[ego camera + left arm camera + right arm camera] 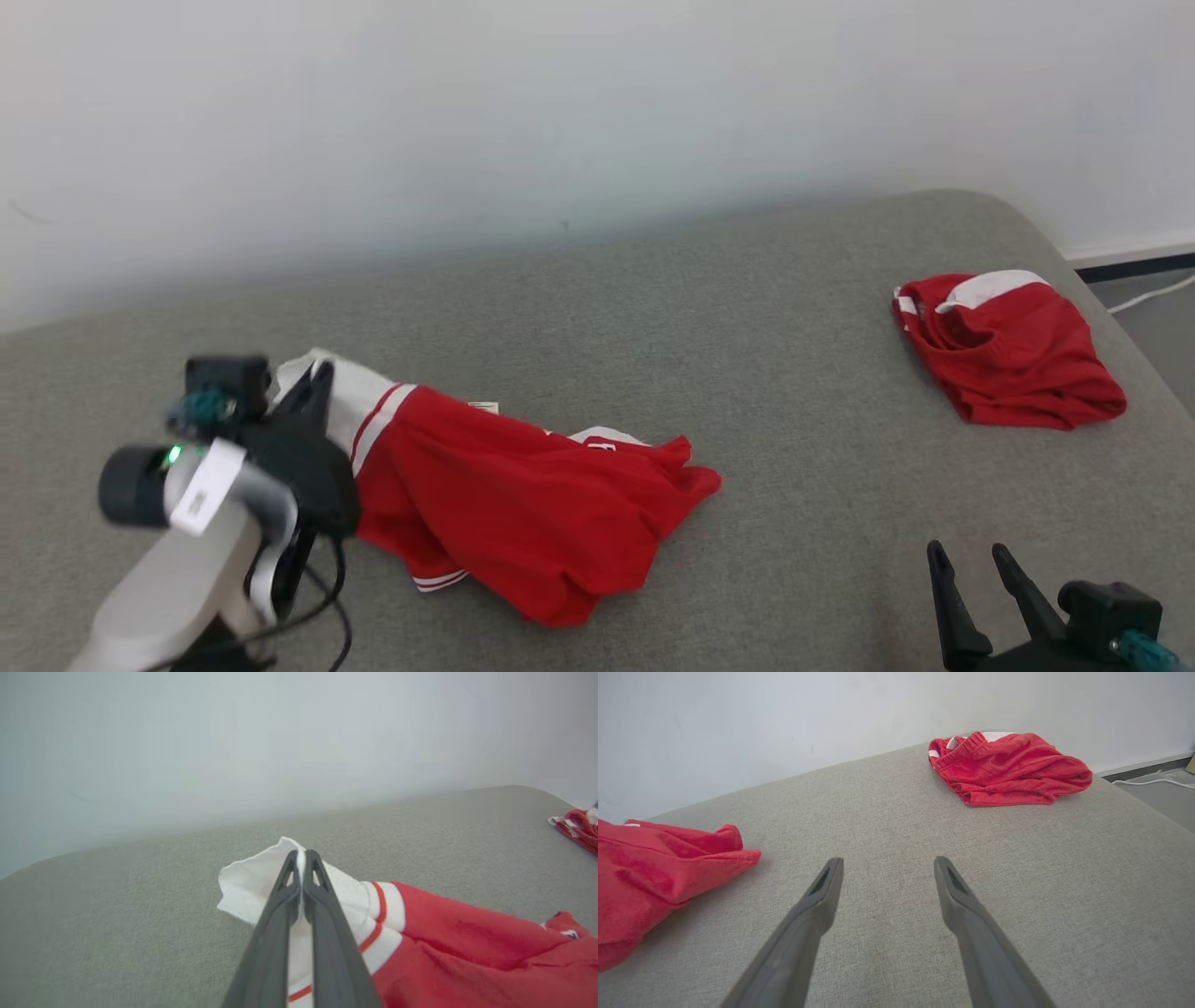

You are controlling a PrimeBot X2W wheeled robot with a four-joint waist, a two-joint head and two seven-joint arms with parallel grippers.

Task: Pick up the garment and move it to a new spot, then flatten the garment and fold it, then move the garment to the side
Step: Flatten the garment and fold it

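A red garment (pixel 504 504) with white sleeve and red stripes lies crumpled on the grey cushion at the left; its body also shows in the left wrist view (pixel 467 952) and at the left of the right wrist view (pixel 649 872). My left gripper (pixel 317 378) is shut on its white sleeve end (pixel 252 882), the fabric pinched between the two fingertips (pixel 302 855). My right gripper (pixel 971 560) stands open low at the right, over bare cushion, its fingers (pixel 826 877) spread apart with nothing between them.
A second red garment (pixel 1008 350) with a white band lies bunched at the cushion's far right (pixel 1008 767), near the edge. The grey cushion (pixel 747 327) meets a white wall behind. A white cable (pixel 1153 294) runs along the floor beyond the right edge.
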